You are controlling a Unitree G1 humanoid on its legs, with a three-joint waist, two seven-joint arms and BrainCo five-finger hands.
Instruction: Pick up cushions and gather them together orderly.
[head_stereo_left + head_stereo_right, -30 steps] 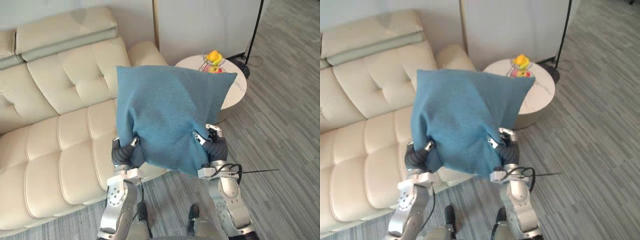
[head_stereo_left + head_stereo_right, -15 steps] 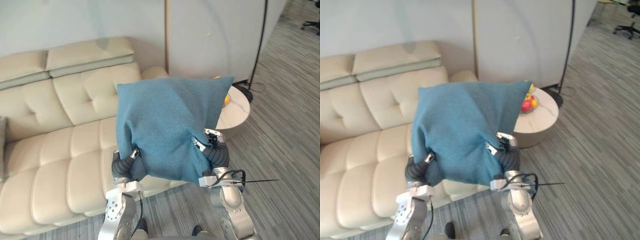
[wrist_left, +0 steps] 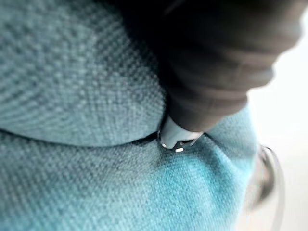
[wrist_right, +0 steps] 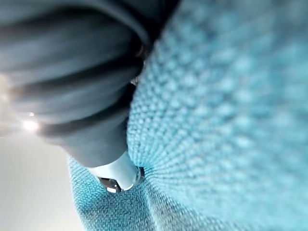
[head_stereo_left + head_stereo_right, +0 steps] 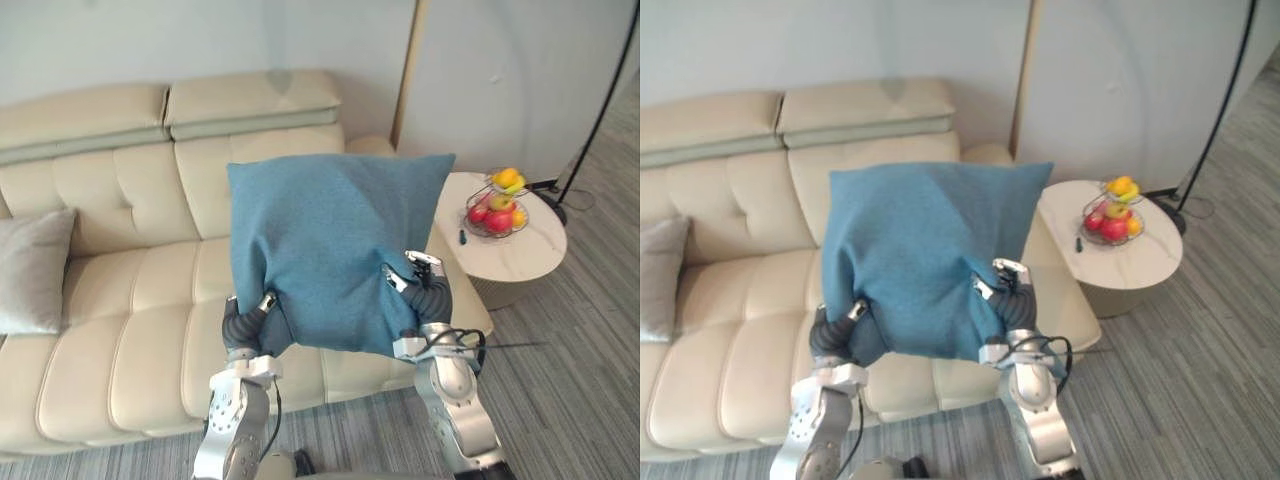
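Cushion (image 5: 335, 245) looks soft, light, floppy. Left hand (image 5: 258, 308) and right hand (image 5: 412, 284) each pinch its lower edge, fabric dimpling. Two-sided hold near the corners seems safest.

Cushion (image 5: 330, 250) before sofa (image 5: 120, 300), table (image 5: 525, 255) seemingly alongside

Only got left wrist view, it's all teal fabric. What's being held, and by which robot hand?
Observer: A blue cushion, held upright between the left robot hand and the right robot hand, one at each lower side.
Operator: What's behind it?
Observer: A cream sofa, directly ahead of the robot.
Operator: Any other cushion to gather it with?
Observer: One grey cushion, leaning against the sofa's backrest, far to the robot's left.
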